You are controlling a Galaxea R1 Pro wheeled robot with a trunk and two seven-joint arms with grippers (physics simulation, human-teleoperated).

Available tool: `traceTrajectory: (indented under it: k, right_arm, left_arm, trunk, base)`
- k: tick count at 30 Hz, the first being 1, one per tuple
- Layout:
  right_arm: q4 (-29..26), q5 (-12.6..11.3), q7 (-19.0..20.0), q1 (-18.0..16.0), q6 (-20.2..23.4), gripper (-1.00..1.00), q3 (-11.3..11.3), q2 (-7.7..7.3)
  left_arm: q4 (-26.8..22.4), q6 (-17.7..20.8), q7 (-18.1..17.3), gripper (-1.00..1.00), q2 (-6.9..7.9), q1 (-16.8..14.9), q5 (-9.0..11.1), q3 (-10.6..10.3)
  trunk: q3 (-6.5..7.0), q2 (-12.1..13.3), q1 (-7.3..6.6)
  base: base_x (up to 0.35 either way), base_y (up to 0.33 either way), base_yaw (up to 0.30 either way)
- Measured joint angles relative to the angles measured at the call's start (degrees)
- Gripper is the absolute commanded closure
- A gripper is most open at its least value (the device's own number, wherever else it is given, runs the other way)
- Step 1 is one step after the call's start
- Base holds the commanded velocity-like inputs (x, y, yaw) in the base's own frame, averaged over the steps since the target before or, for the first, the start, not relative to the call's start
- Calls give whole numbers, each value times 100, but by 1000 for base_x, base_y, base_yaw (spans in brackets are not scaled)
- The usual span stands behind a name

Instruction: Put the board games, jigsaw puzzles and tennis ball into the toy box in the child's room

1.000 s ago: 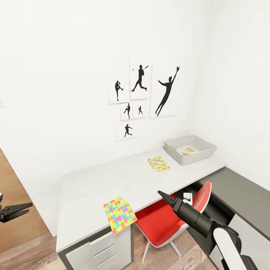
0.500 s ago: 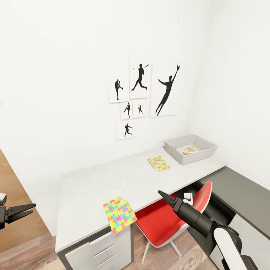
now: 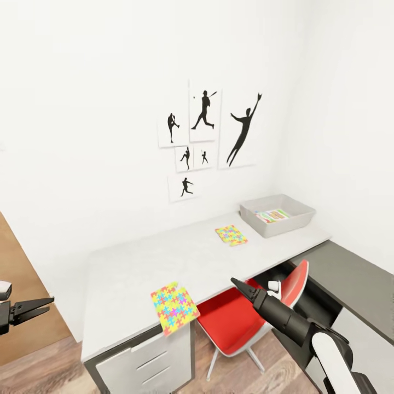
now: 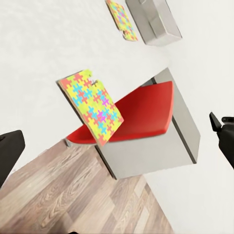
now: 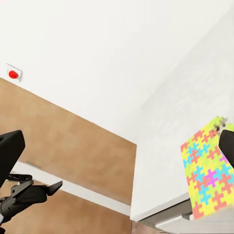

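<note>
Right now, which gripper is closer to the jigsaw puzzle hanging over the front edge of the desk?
Right. The right gripper hovers off the desk's front edge, over the red chair, beside the jigsaw puzzle. The left gripper is well past the desk's left end.

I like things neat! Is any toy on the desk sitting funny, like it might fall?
Yes. The near jigsaw puzzle sits crooked at the front edge of the table, one corner poking out over the drawers beside the red chair. The far jigsaw puzzle lies flat near the toy box.
</note>
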Motion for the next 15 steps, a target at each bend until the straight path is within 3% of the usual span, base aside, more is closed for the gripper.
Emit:
traceTrajectory:
  k: [5,15]
  right_arm:
    - [0,-4,0,0,1,-100,-2,1]
    - [-2,-10,7,1,1,-100,-2,-1]
  left_arm:
    - [2,-3,-4,-100,-12,-3,-9,-4]
    - [-1,-10,-5,-100,-18,-4,-18,-9]
  trunk:
    - [-72,-202,109]
    - [-189,-604,328]
  base:
    - [-143,0,-106]
    - [-26,0,-181]
